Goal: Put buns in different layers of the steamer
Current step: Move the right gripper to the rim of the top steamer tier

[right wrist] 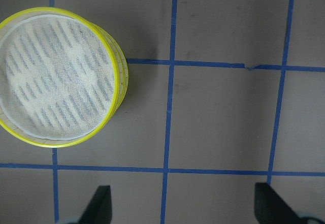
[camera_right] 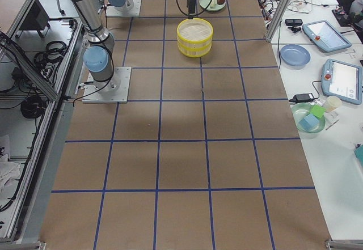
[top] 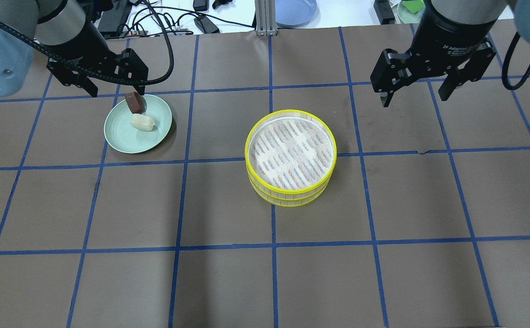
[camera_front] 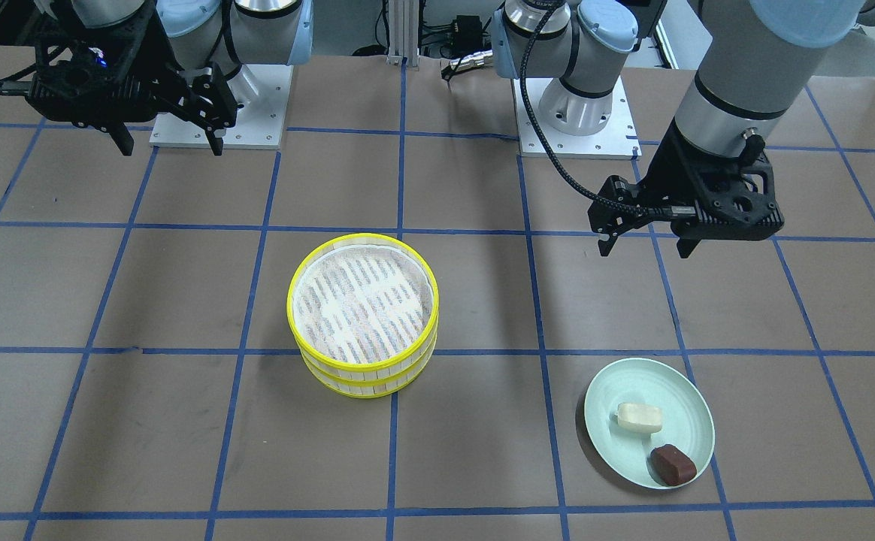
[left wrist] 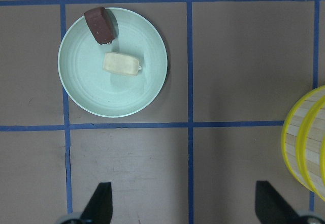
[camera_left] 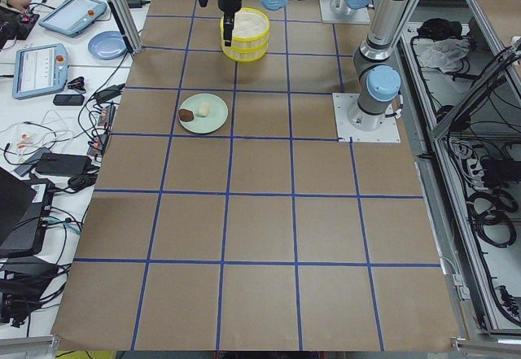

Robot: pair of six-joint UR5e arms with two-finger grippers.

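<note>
Two steamer layers stand stacked mid-table, the top one (camera_front: 362,300) showing its bare white striped liner, the lower one (camera_front: 362,385) under it; the stack also shows in the overhead view (top: 291,157). A cream-white bun (camera_front: 640,418) and a reddish-brown bun (camera_front: 673,463) lie on a pale green plate (camera_front: 678,391). My left gripper (camera_front: 645,248) is open and empty, raised on the robot's side of the plate (left wrist: 117,94). My right gripper (camera_front: 173,146) is open and empty, raised to the side of the stack (right wrist: 58,76).
The table is brown with a blue tape grid. The arms' white base plates (camera_front: 219,116) (camera_front: 576,120) sit at the robot's edge. Beyond the far edge lie cables and a blue plate (top: 296,11). Tablets and bowls sit on side benches.
</note>
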